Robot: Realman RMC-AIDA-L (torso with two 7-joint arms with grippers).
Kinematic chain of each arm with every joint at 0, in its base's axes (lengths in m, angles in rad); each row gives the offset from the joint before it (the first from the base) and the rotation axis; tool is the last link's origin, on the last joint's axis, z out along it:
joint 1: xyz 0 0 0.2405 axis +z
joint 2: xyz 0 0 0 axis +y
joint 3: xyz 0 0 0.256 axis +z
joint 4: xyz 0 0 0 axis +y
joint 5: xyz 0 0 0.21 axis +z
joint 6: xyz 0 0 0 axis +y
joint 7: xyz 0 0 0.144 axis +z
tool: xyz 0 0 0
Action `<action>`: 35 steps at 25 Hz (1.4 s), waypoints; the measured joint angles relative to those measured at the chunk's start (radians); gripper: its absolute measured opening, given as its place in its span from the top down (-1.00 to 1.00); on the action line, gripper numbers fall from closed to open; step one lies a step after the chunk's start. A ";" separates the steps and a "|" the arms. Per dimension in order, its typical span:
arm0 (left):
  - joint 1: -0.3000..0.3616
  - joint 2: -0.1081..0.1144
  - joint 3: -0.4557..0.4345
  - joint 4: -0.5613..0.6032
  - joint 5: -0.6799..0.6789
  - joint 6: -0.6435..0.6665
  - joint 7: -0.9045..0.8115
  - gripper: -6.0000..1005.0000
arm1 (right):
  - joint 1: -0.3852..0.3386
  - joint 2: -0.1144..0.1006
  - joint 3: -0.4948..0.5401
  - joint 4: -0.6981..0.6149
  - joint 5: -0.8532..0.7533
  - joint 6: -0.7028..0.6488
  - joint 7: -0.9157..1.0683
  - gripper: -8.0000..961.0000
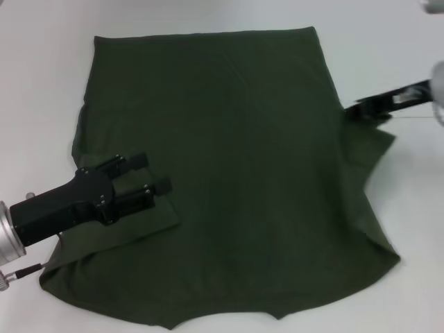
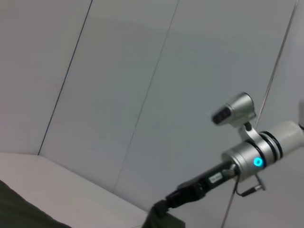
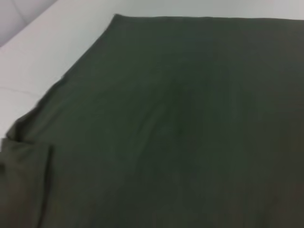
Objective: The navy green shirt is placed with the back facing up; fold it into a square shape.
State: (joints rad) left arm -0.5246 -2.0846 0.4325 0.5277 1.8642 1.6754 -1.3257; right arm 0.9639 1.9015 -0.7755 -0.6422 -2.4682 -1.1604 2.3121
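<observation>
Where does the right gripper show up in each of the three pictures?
Head view: right gripper, right edge, at the green shirt's sleeve.
Left wrist view: right gripper, bottom centre, on shirt fabric.
Right wrist view: not in it; only the shirt.
Shared landmark: the shirt.

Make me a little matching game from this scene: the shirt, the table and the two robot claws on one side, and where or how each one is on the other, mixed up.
Things:
1. navy green shirt
2. left gripper
3. right gripper
4. table

Places or states:
A. at the shirt's right edge, by the sleeve
B. white, lying under everything
C. spread out flat, left sleeve folded inward
D. over the folded-in sleeve, fingers apart

Pairs: 1-C, 2-D, 3-A, 4-B
</observation>
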 joint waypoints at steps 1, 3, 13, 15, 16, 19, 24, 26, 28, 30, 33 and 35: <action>0.000 0.000 0.000 0.000 0.000 0.000 0.000 -0.74 | 0.024 0.006 -0.016 0.020 -0.004 0.019 0.012 0.96; 0.000 0.000 0.000 0.000 -0.001 0.002 0.001 -0.74 | 0.073 0.021 -0.059 0.068 -0.010 0.051 0.034 0.96; -0.003 0.001 0.000 0.000 -0.010 0.003 0.002 -0.74 | 0.177 0.106 -0.237 0.158 -0.014 0.179 0.128 0.55; -0.003 0.002 0.000 0.000 -0.010 0.002 0.003 -0.74 | 0.162 0.104 -0.223 0.151 -0.007 0.180 0.127 0.35; -0.003 0.002 0.000 0.000 -0.010 0.002 0.003 -0.74 | 0.148 0.100 -0.209 0.145 0.009 0.177 0.119 0.25; -0.003 0.002 0.000 0.000 -0.010 0.000 0.001 -0.74 | 0.084 0.086 -0.150 0.107 0.093 0.140 0.052 -0.06; -0.004 0.002 0.000 -0.002 -0.012 -0.005 -0.006 -0.74 | -0.078 0.065 -0.058 0.019 0.345 0.005 -0.159 -0.43; -0.004 0.002 0.000 -0.002 -0.012 -0.006 -0.012 -0.74 | -0.149 0.058 -0.042 0.012 0.440 -0.046 -0.266 -0.48; -0.003 0.004 0.000 -0.002 -0.012 -0.008 -0.015 -0.74 | -0.212 0.056 -0.036 0.013 0.516 -0.093 -0.373 -0.54; 0.000 0.004 0.000 -0.002 -0.008 -0.014 -0.018 -0.74 | -0.273 0.056 -0.031 0.016 0.572 -0.148 -0.489 -0.59; 0.005 0.002 0.004 -0.002 -0.003 -0.026 -0.024 -0.74 | -0.350 0.068 -0.027 0.018 0.608 -0.221 -0.648 -0.62; 0.007 0.001 0.006 -0.002 -0.002 -0.035 -0.043 -0.74 | -0.385 0.076 -0.027 0.020 0.616 -0.261 -0.724 -0.62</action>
State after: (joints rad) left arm -0.5175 -2.0841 0.4384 0.5261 1.8623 1.6402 -1.3685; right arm 0.5790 1.9776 -0.8022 -0.6219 -1.8517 -1.4215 1.5885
